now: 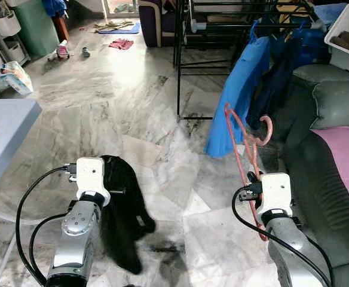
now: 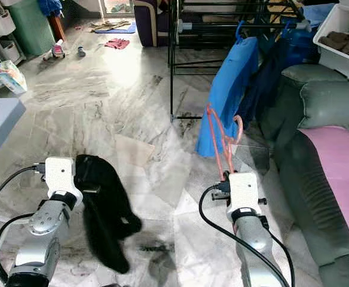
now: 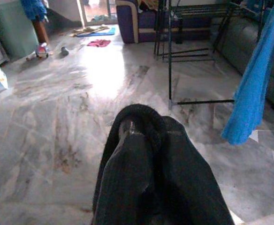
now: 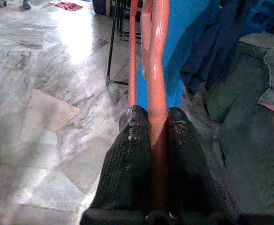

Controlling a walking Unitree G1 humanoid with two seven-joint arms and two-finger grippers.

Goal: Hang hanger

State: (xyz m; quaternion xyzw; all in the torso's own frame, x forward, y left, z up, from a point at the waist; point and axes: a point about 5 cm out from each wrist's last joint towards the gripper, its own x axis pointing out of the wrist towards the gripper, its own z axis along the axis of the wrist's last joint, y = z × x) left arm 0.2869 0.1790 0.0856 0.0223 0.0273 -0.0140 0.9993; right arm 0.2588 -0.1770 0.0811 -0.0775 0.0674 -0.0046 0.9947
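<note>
Salmon-pink plastic marked the hanger [image 1: 246, 143], which in the head views stood upright from the right pincer [image 1: 253, 179], its hook near the blue garment [image 1: 237, 95] on the black drying rack [image 1: 183, 60]; the left pincer [image 1: 112, 191] held a black garment [image 1: 124, 215] drooping toward the marble floor [image 1: 132, 101]. Seen from the left wrist, black knit [image 3: 151, 178] was draped over the fingers, so whether they were pinching could not be told. Seen from the right wrist, both black fingers [image 4: 127, 164] pressed together on the hanger's bar [image 4: 156, 70]. Judged as the carrying stage: the next move called for lifting the hook over a rack rail. No brand or writing was legible.
</note>
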